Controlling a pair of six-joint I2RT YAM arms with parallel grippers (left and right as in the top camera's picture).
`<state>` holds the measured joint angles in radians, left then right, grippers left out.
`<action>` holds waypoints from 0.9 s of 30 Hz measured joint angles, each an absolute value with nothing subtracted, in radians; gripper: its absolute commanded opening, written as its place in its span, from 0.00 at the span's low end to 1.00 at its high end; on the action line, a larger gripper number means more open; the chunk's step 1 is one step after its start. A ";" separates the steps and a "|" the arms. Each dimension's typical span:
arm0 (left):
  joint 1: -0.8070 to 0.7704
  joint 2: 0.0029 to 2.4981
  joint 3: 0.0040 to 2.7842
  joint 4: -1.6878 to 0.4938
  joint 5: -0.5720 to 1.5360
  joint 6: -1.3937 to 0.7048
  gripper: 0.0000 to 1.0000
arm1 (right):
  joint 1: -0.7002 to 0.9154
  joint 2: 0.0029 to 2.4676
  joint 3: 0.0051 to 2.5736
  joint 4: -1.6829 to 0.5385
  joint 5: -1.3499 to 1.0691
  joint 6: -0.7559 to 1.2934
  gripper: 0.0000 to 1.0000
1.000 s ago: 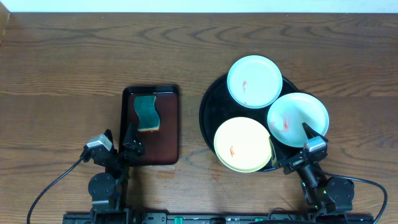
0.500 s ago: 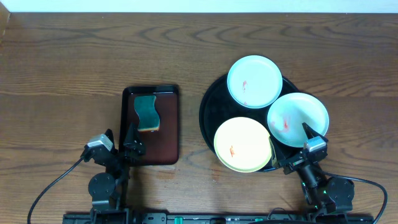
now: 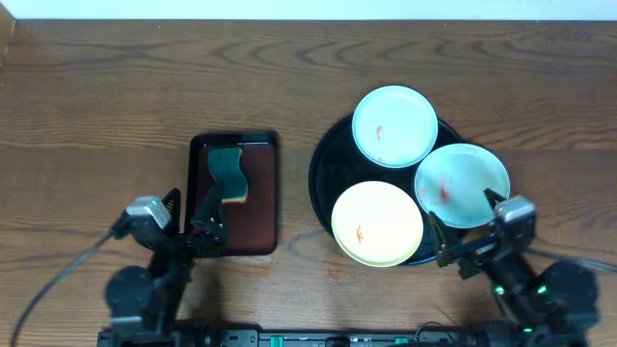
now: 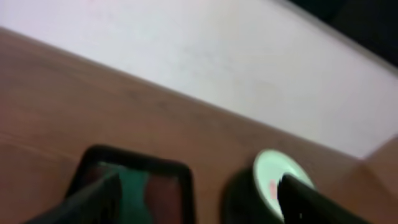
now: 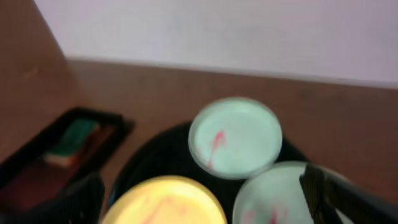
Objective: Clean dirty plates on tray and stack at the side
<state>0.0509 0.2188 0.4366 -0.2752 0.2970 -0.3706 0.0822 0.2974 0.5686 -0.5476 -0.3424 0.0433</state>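
**STATUS: THREE PLATES ON TRAY, BOTH JAWS WIDE AND EMPTY**

**Overhead view.** Locate the black round tray [image 3: 323,183] on the right half of the desk [image 3: 96,116]. It carries all three plates, set close together: the far mint plate [image 3: 394,126], the near mint plate [image 3: 461,185] and the yellow plate [image 3: 377,224]. Each shows a small red smear. The near mint plate overhangs the tray's right rim. The right gripper [image 3: 463,214] sits at this plate's near edge, jaws wide, holding nothing. To the left, a small rectangular tray [image 3: 260,222] holds a sponge [image 3: 228,175]. The left gripper [image 3: 193,207] sits at this tray's near left corner, jaws wide and empty.

**Left wrist view.** The picture is blurred. You see the small rectangular tray [image 4: 180,171] with the sponge [image 4: 134,186], and the far mint plate [image 4: 273,174] to the right. The jaws stand well apart.

**Right wrist view.** Also blurred. The far mint plate [image 5: 235,137], yellow plate [image 5: 165,199] and near mint plate [image 5: 273,193] lie between the wide jaws.
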 measured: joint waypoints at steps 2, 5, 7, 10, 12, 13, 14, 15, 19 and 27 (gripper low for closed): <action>0.051 0.310 0.579 -0.406 0.317 -0.370 0.80 | 0.082 0.416 0.726 -0.663 -0.342 0.046 0.99; 0.051 0.479 0.797 -0.634 0.332 -0.365 0.80 | 0.082 0.582 0.920 -0.825 -0.341 0.044 0.99; 0.051 0.599 0.931 -0.774 0.338 -0.357 0.80 | 0.082 0.698 1.043 -0.931 -0.341 0.048 0.99; 0.051 0.761 1.092 -0.960 0.327 -0.338 0.80 | 0.082 0.836 1.174 -1.016 -0.342 0.048 0.99; 0.051 0.847 1.155 -1.032 0.311 -0.332 0.80 | 0.082 0.903 1.221 -1.028 -0.350 0.052 0.99; 0.051 0.884 1.172 -1.056 0.307 -0.332 0.80 | 0.082 0.931 1.235 -1.031 -0.361 0.058 0.99; 0.051 0.918 1.180 -1.072 0.304 -0.331 0.80 | 0.082 0.950 1.241 -1.037 -0.373 0.064 0.99; 0.051 0.948 1.182 -1.086 0.302 -0.331 0.80 | 0.082 0.968 1.243 -1.052 -0.392 0.069 0.99; 0.051 1.069 1.183 -1.142 0.302 -0.320 0.77 | 0.082 1.013 1.243 -1.073 -0.472 0.084 0.98; -0.019 1.337 1.181 -1.106 0.218 -0.302 0.59 | 0.082 1.057 1.243 -1.084 -0.524 0.095 0.86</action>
